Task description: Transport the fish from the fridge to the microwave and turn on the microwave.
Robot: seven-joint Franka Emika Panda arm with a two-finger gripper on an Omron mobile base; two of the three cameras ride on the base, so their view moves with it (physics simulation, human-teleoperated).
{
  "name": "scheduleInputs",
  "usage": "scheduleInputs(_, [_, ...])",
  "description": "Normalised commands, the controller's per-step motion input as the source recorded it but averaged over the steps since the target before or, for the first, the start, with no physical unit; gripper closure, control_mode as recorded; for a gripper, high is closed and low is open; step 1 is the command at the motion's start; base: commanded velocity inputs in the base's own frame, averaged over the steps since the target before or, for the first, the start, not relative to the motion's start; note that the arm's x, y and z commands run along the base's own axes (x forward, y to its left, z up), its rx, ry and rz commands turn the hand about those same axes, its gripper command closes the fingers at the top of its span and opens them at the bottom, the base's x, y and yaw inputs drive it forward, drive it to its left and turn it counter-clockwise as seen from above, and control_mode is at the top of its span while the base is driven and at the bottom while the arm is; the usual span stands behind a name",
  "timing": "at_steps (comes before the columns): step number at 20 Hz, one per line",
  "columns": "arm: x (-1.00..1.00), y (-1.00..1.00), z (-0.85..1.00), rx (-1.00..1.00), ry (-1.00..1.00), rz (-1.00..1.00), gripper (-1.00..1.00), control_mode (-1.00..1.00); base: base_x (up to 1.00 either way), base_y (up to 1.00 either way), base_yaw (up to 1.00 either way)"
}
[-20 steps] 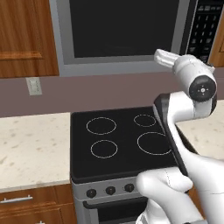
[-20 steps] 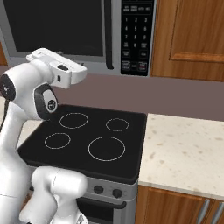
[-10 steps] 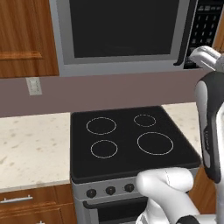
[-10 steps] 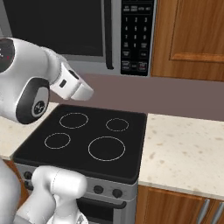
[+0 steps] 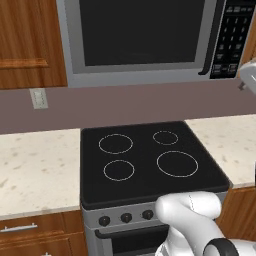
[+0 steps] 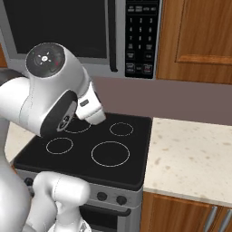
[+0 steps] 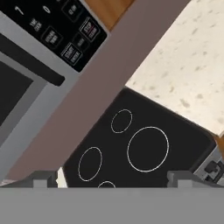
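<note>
The arm has been swung further right and back, above the stove [image 5: 150,162]. The gripper [image 7: 113,177] is spread wide and empty, turned down toward the cooktop below the closed microwave [image 5: 145,40]. The fish cannot be located.

Glossy white rounded arm [image 6: 50,97], dark joints.

A: What is hanging over the stove [image 5: 150,160]?
B: The microwave [image 5: 150,40], door shut, is sitting above the black cooktop, its keypad [image 5: 231,37] showing at right.
A: And alongside?
B: Speckled counters [image 5: 35,167] are flanking the stove; an outlet [image 5: 38,98] is sitting on the wall at left.
</note>
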Motion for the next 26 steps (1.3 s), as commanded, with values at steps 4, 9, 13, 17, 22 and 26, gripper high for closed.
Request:
scheduleInputs(4, [0.0, -0.06, -0.13, 0.26, -0.08, 0.0, -1.0, -1.0, 0.0, 0.0, 0.0])
scheduleInputs(9, [0.04, -0.15, 0.0, 0.09, -0.1, -0.08, 1.0, -1.0, 0.0, 0.0, 0.0])
scheduleInputs(13, [0.24, -0.26, 0.0, 0.07, -0.08, -0.11, 1.0, -1.0, 0.0, 0.0, 0.0])
scheduleInputs(17, [0.47, -0.11, 0.0, 0.09, 0.0, -0.09, 1.0, -1.0, 0.0, 0.0, 0.0])
scheduleInputs(22, [0.45, -0.13, 0.0, 0.17, 0.0, -0.03, 1.0, -1.0, 0.0, 0.0, 0.0])
scheduleInputs(26, [0.03, -0.28, 0.03, 0.22, -0.01, 0.0, 1.0, -1.0, 0.0, 0.0, 0.0])
